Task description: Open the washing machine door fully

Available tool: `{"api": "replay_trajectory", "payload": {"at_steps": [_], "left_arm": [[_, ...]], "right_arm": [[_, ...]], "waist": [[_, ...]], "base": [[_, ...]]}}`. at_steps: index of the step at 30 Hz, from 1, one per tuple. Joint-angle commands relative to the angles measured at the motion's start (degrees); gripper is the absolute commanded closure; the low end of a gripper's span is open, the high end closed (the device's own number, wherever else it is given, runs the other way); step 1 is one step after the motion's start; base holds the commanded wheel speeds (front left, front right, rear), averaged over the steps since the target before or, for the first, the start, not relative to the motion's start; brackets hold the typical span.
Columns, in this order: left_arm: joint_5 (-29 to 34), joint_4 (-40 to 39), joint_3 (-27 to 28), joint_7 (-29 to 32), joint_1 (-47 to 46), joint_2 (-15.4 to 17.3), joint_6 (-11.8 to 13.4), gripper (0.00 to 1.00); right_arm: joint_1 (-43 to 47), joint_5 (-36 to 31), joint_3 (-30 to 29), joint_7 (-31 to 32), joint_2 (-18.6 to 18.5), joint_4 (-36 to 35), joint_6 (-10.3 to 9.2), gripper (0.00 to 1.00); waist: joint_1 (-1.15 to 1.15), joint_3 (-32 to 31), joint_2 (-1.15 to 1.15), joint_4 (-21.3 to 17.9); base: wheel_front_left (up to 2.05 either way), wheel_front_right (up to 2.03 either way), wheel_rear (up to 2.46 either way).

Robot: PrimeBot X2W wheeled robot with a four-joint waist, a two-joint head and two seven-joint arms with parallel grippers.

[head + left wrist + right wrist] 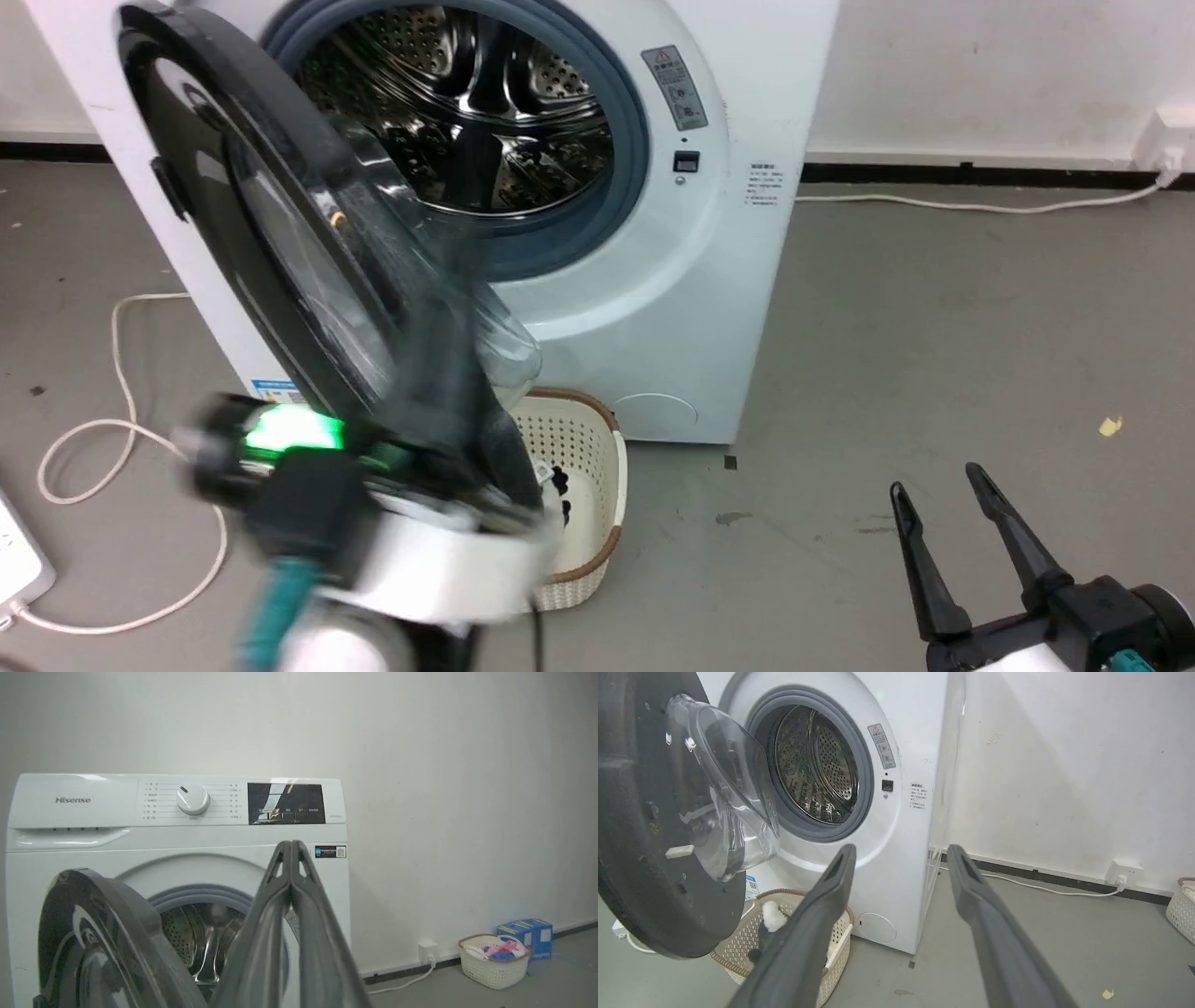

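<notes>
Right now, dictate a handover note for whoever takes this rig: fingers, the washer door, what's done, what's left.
Large round black-rimmed glass door: unlatched, swung partway out from the white washing machine, hanging above a cream perforated basket.
Left gripper: fingers shut together, nothing between them, beside the door. The head view is too blurred to show whether they touch it.
Right gripper: fingers open, empty, held low, away from the machine.
Done: door off its latch, steel drum opening exposed.
Left: swing the door fully open.
</notes>
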Motion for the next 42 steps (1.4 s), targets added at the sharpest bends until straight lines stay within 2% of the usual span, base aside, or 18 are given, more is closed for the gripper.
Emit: {"api": "replay_trajectory", "payload": {"at_steps": [1,6,10,11,15,22,24,26,27,28,29,31,32,34,39,42], "left_arm": [[0.1,1.5,-2.4,1.2,1.6,0.2,-0.2,1.00],[-2.1,7.0,-10.2,4.2,5.3,0.0,0.1,1.00],[-2.9,13.0,-12.9,4.9,6.9,-0.1,1.4,1.00],[-3.2,17.6,-12.8,4.5,7.0,-0.1,2.8,1.00],[-4.6,22.9,-10.6,2.3,6.1,-0.1,4.4,1.00],[-6.2,27.2,-7.0,-0.4,4.8,0.6,5.6,1.00],[-6.5,27.6,-6.4,-0.8,5.0,0.9,5.6,1.00],[-7.0,27.9,-6.5,-1.0,5.8,1.4,5.3,1.00],[-7.0,27.9,-6.5,-1.0,5.8,1.4,5.3,1.00],[-7.3,27.5,-6.5,-1.0,6.8,1.7,5.3,1.00],[-7.3,27.5,-6.5,-1.0,6.8,1.7,5.3,1.00],[-8.5,25.1,-5.4,-0.5,9.7,3.0,5.7,1.00],[-8.5,25.1,-5.4,-0.5,9.7,3.0,5.7,1.00],[-8.9,23.7,-4.2,0.2,10.8,4.3,6.3,1.00],[-10.0,22.0,-1.3,1.1,11.7,5.9,7.6,1.00],[-10.8,21.5,0.6,0.9,12.0,6.2,8.6,1.00]], "right_arm": [[-0.3,0.4,-0.2,-0.3,0.2,0.0,0.05,0.00],[-1.0,0.9,-0.3,-0.3,0.2,0.1,0.05,0.00],[-1.4,1.5,-0.7,-0.3,0.2,0.0,0.05,0.00],[-1.6,1.8,-0.7,-0.3,0.2,0.0,0.05,0.00],[-1.9,1.9,-0.8,-0.3,0.2,0.1,0.05,0.00],[-1.6,2.2,-1.1,-0.3,0.2,0.5,0.05,0.00],[-1.3,2.3,-1.2,-0.3,0.2,0.7,0.05,0.00],[-0.3,2.6,-2.0,-0.3,0.2,1.0,0.05,0.00],[-0.3,2.6,-2.0,-0.3,0.2,1.0,0.05,0.00],[0.4,2.6,-1.9,-0.3,0.2,1.4,0.05,0.00],[0.4,2.6,-1.9,-0.3,0.2,1.4,0.05,0.00],[1.0,3.2,-1.7,-0.3,0.2,1.7,0.05,0.00],[1.0,3.2,-1.7,-0.3,0.2,1.7,0.05,0.00],[1.1,3.3,-1.2,-0.3,0.2,1.8,0.05,0.00],[0.6,3.0,-0.3,-0.3,0.2,2.3,0.05,0.00],[0.1,2.7,0.0,-0.3,0.2,2.6,0.05,0.00]], "waist": [[0.00,0.5,0.00,-0.4],[0.00,1.6,0.00,-1.2],[0.00,2.5,0.00,-1.5],[0.00,3.1,0.00,-1.5],[0.00,3.6,0.00,-1.3],[0.00,3.6,0.00,0.5],[0.00,3.2,0.00,1.6],[0.00,1.9,0.00,4.5],[0.00,1.9,0.00,4.5],[0.00,1.0,0.00,6.5],[0.00,1.0,0.00,6.5],[0.00,-0.9,0.00,12.2],[0.00,-0.9,0.00,12.2],[0.00,-1.1,0.00,15.3],[0.00,-0.2,0.00,19.2],[0.00,0.5,0.00,20.0]], "base": [[0.00,0.00,0.00],[0.00,0.00,0.00],[0.00,0.00,0.00],[0.00,0.00,0.00],[0.00,0.00,0.00],[0.00,0.00,0.00],[0.00,0.00,0.00],[0.00,0.00,0.00],[0.00,0.00,0.00],[0.00,0.00,0.00],[0.00,0.00,0.00],[0.00,0.00,0.00],[0.00,0.00,0.00],[0.00,0.00,0.00],[0.00,0.00,0.00],[0.00,0.00,0.00]]}}
